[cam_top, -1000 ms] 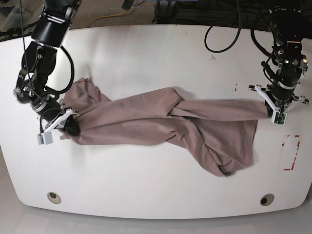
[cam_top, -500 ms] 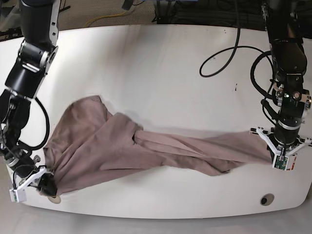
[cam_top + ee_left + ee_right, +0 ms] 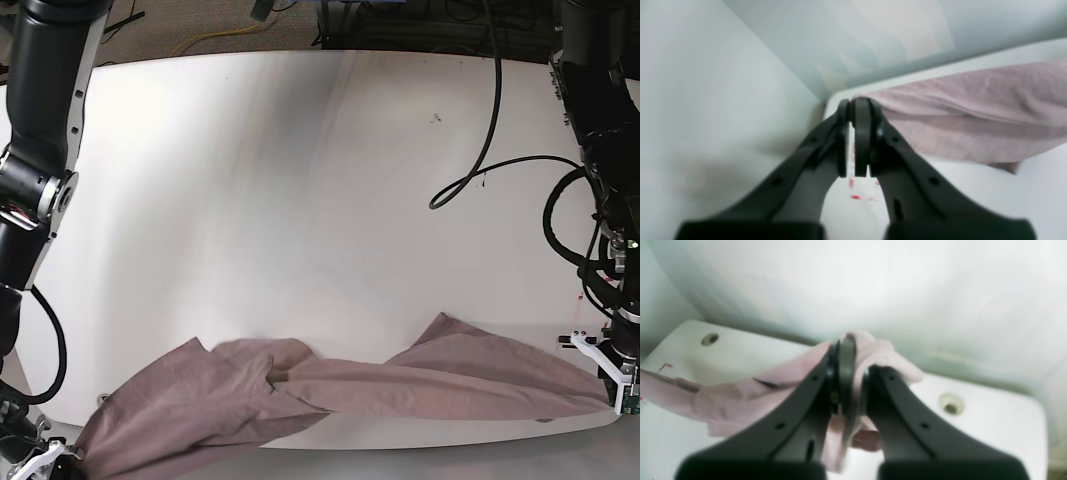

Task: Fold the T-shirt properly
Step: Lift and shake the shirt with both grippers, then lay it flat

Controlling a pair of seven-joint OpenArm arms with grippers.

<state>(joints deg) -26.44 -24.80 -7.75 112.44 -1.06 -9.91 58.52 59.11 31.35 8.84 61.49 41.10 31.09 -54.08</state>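
Black jaws of the left gripper (image 3: 852, 140) are pressed together above the table, pinching one end of the T-shirt (image 3: 330, 395) — the mauve cloth runs away from its tips. On the opposite side the right gripper (image 3: 846, 373) is likewise clamped on a bunched fold of cloth. Between them the shirt stretches in a twisted band held up above the white table (image 3: 300, 180) — everything beyond, toward the far edge, is bare surface.

Both arms raised — fingers (image 3: 862, 133) pinched closed.
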